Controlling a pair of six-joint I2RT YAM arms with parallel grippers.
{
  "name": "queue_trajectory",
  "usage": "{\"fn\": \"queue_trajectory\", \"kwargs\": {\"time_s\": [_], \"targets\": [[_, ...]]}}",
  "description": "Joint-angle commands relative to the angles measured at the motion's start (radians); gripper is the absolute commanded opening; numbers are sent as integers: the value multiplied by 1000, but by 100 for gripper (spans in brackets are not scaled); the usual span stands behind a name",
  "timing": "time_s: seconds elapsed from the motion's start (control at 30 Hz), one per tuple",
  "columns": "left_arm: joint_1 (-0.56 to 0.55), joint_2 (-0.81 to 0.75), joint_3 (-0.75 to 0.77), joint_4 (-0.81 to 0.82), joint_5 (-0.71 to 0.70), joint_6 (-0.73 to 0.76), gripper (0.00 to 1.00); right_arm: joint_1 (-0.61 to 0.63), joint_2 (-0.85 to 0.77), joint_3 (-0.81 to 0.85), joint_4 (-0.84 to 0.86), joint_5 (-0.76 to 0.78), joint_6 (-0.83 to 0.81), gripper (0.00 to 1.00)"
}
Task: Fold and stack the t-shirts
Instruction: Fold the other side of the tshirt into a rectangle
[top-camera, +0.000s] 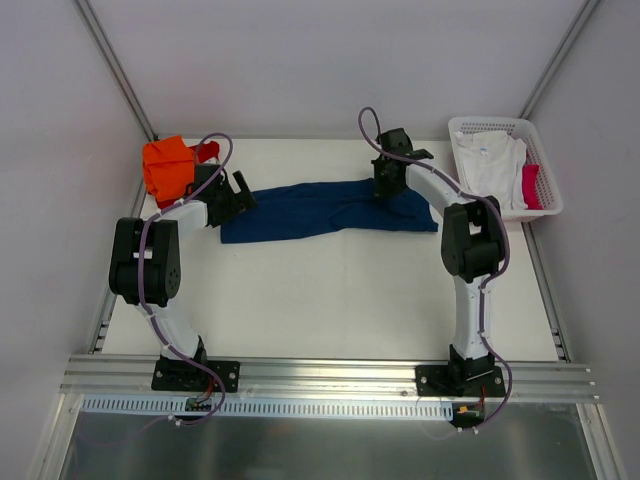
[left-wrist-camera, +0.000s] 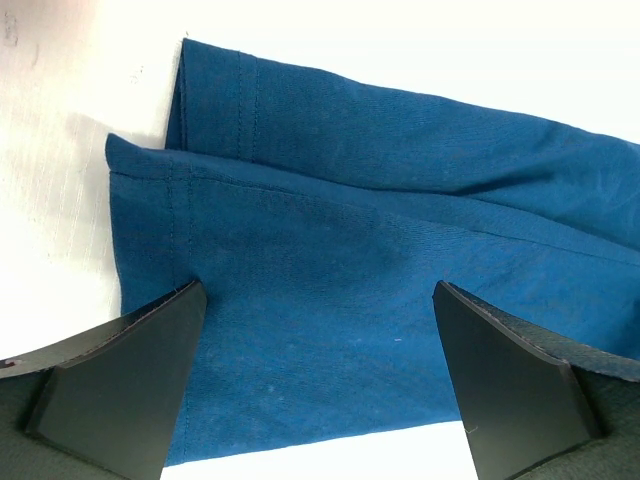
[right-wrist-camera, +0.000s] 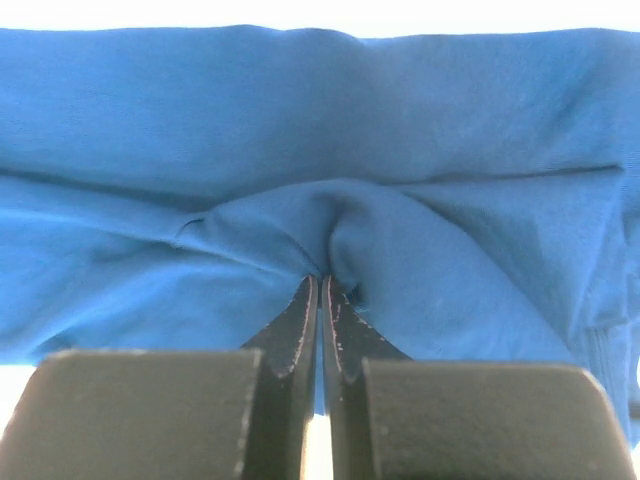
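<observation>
Now the right gripper (right-wrist-camera: 322, 282) is pinched shut on a fold of the navy blue cloth t-shirt (top-camera: 300, 212) lying across the white table (top-camera: 350, 300). The left gripper (left-wrist-camera: 318, 292), wide open over the hem, should probably grasp both layers evenly.

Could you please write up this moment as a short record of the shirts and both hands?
navy blue t-shirt: lies as a long folded strip, left to right
left hand: open, fingers astride the shirt's hemmed end
right hand: shut, pinching a fold of the shirt's other end
orange t-shirt: bunched in the far left corner
basket: far right, holds a white t-shirt and a red garment
</observation>
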Motion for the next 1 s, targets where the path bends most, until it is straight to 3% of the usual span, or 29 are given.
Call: {"fn": "queue_trajectory", "kwargs": {"time_s": [0.0,0.67,0.7,0.73,0.83,0.97], "targets": [[11,-1,2,33,16,3,99,25,-118,15,-12,-6,21,0],[11,2,6,33,21,3,99,65,-155,28,-63,-11,45,0],[11,2,6,33,21,3,99,72,-154,22,-60,-12,47,2],[11,2,6,33,23,3,99,76,-143,11,-58,-41,50,12],[11,4,8,33,21,3,99,86,-134,-6,-61,-54,53,29],[13,2,8,31,23,5,99,86,-163,-15,-60,-29,46,32]]}}
